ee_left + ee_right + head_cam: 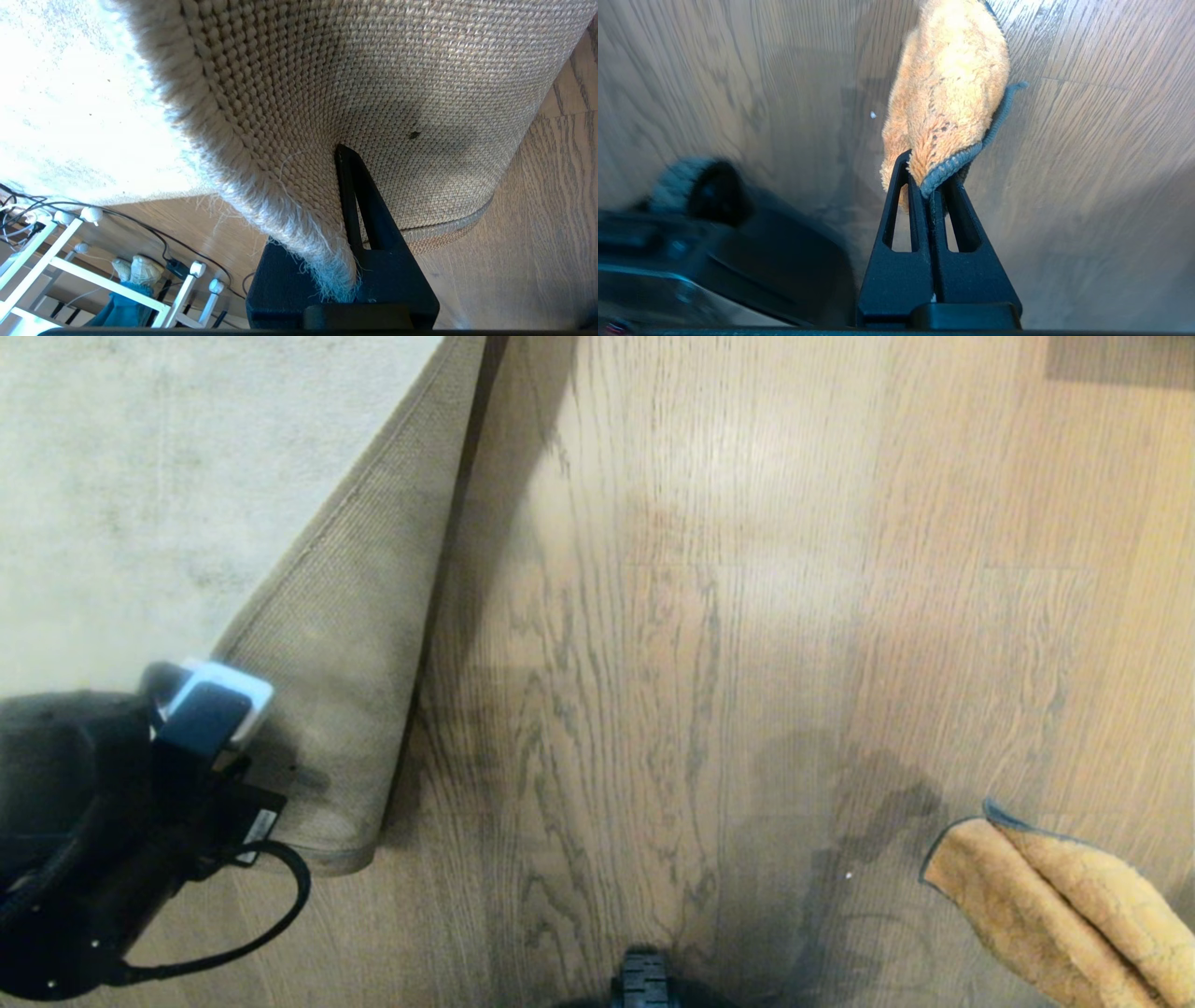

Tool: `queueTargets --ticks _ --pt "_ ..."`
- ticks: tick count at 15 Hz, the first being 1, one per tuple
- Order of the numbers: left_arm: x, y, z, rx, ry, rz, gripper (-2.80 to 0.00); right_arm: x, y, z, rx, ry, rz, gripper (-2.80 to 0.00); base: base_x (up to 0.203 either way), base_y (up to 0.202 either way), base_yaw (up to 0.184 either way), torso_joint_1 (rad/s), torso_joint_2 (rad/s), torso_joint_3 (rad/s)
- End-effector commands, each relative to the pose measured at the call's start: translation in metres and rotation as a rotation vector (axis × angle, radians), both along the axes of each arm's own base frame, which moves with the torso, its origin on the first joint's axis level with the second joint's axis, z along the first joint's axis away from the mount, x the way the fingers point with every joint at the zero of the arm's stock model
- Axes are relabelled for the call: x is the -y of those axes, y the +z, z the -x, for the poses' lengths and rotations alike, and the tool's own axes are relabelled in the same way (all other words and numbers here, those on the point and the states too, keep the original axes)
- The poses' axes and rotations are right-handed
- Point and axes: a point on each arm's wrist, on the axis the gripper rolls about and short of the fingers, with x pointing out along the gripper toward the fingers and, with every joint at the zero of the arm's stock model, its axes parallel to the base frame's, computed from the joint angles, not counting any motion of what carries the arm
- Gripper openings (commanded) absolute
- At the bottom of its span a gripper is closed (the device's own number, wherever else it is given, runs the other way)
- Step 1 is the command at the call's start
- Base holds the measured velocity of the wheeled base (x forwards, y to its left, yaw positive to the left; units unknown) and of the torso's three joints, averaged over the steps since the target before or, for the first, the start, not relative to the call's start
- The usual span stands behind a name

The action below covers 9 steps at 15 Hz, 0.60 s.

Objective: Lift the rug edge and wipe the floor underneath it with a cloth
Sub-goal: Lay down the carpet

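The pale grey rug (140, 476) covers the far left. Its rug edge (345, 644) is lifted and folded back, so the tan woven backing faces up. My left gripper (324, 151) is shut on that edge; one black finger (357, 200) presses the backing and the other is hidden behind the pile. In the head view the left arm (112, 821) is at the lower left. The bare wood floor (700, 616) lies to the right of the fold. My right gripper (927, 172) is shut on the mustard-orange cloth (948, 88), which hangs just above the floor at the lower right (1055, 915).
The base's wheel (642, 980) shows at the bottom middle, and in the right wrist view the wheel (705, 191) is beside the gripper. A black cable (280, 915) loops from the left arm. A white rack (93, 261) and floor cables stand beyond the rug.
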Motion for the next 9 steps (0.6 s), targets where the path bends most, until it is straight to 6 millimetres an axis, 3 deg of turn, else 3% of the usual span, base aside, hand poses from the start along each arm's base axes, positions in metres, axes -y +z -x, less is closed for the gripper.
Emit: queueTargets --ticks 1,9 --pt "-0.0001 0.0003 0.0001 0.003 0.003 -0.002 -2.80 -0.0001 -0.0032 0.0003 0.014 0.006 0.029 -2.80 0.000 0.000 0.000 0.000 0.00 0.000" --pt "-0.0004 -0.0001 0.0002 0.002 0.005 -0.001 -2.80 -0.0001 -0.0031 0.0000 0.020 0.007 0.025 -2.80 0.000 0.000 0.000 0.000 0.00 0.000"
